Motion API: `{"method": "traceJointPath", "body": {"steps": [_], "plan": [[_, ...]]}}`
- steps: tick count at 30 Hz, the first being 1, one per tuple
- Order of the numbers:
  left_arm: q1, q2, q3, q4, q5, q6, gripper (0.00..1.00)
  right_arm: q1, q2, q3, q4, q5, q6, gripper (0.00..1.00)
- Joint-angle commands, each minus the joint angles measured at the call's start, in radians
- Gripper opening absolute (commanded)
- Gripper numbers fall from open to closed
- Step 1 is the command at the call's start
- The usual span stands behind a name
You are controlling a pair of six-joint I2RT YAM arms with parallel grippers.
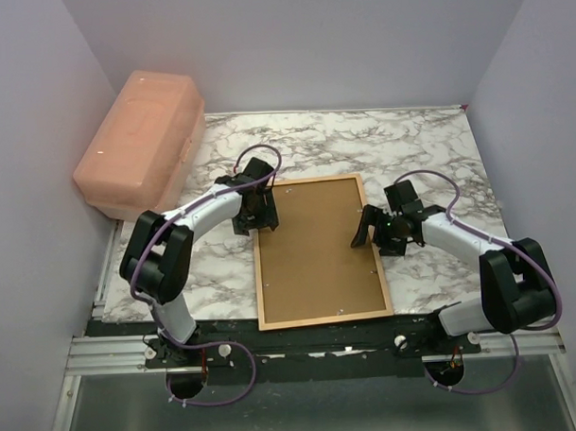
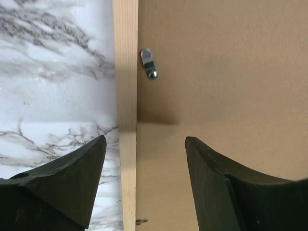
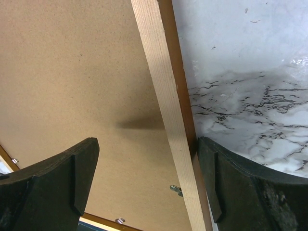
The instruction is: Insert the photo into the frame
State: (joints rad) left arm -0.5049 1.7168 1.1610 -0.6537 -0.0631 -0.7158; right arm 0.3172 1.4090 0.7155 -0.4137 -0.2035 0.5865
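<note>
The frame [image 1: 259, 273] lies flat and back side up on the marble table, with a plain brown backing board [image 1: 318, 248] filling it. The photo is out of view. My left gripper [image 1: 260, 216] is open and empty, straddling the frame's left rail [image 2: 126, 96] near its far corner; its midpoint [image 2: 144, 144] is just inside the rail over the board [image 2: 221, 72]. My right gripper [image 1: 372, 233] is open and empty, straddling the right rail [image 3: 163, 96]; its midpoint [image 3: 148, 144] is over the board [image 3: 72, 72], and the outer finger [image 3: 240, 187] sits close against the rail's outer side.
A pink plastic box [image 1: 142, 140] stands at the back left, against the left wall. Small metal turn clips [image 2: 148, 63] [image 3: 176, 189] sit along the frame's inner edge. Bare marble table [image 1: 418, 154] lies around the frame. Walls close in three sides.
</note>
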Motion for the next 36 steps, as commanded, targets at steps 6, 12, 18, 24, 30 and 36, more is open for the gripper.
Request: {"method": "traceJointPath", "body": {"steps": [6,12,18,24,30,36], "plan": [[0.06,0.131,0.158,-0.05,-0.071,0.022,0.64,0.006,0.039,0.011,0.028,-0.012,-0.01,0.9],[0.099,0.204,0.223,-0.055,-0.043,0.037,0.61,0.006,0.052,0.01,0.036,-0.024,-0.016,0.9],[0.109,0.256,0.27,-0.071,-0.05,0.061,0.59,0.006,0.057,0.007,0.042,-0.031,-0.021,0.9],[0.11,0.281,0.266,-0.079,-0.053,0.072,0.46,0.006,0.069,0.013,0.044,-0.033,-0.024,0.9],[0.109,0.227,0.181,-0.025,-0.043,0.078,0.17,0.006,0.073,0.016,0.047,-0.038,-0.02,0.9],[0.109,0.216,0.164,-0.001,-0.01,0.093,0.0,0.006,0.078,0.016,0.052,-0.043,-0.019,0.9]]}}
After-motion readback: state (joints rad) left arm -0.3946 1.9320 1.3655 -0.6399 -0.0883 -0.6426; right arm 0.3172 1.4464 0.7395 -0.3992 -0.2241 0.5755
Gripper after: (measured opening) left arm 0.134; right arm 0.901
